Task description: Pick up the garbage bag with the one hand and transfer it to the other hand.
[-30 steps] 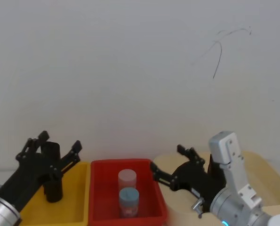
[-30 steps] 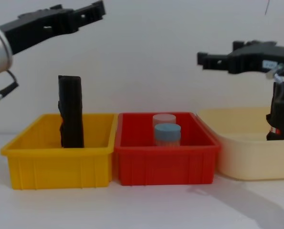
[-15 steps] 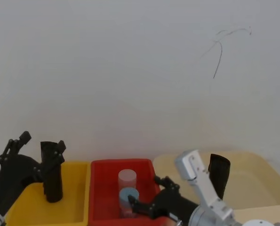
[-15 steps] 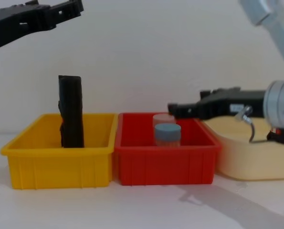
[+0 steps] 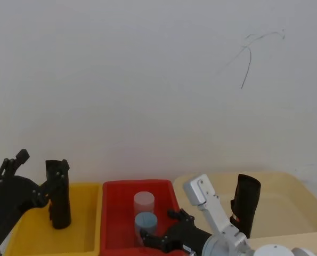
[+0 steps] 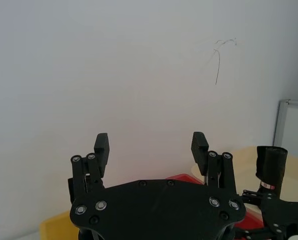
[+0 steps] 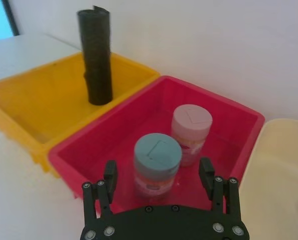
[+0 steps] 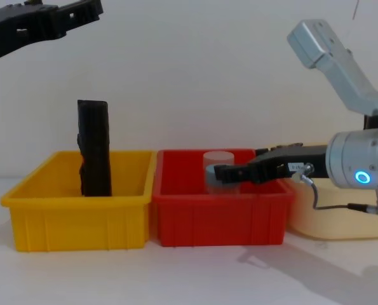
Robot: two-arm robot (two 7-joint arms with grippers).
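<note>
Head view: the garbage bag [image 5: 246, 205] stands upright in the cream tub [image 5: 286, 213] on the right, untouched by either gripper

Its red-and-white label shows low on its side in the left wrist view. The right gripper [image 5: 159, 238] reaches low and leftward over the red bin [image 5: 113, 224], fingers spread apart and empty, straddling the blue-lidded jar [image 7: 157, 164] without touching it, as the right wrist view shows; a pink-lidded jar [image 7: 191, 134] stands just behind it. In the chest view this arm stretches level across the bin's rim, a blue-lit ring on its silver body. The left gripper [image 5: 30, 176] is raised high above the yellow bin [image 5: 35, 237], fingers wide apart and holding nothing, near the top of the other black roll [image 5: 58, 194] that stands upright in that bin
</note>
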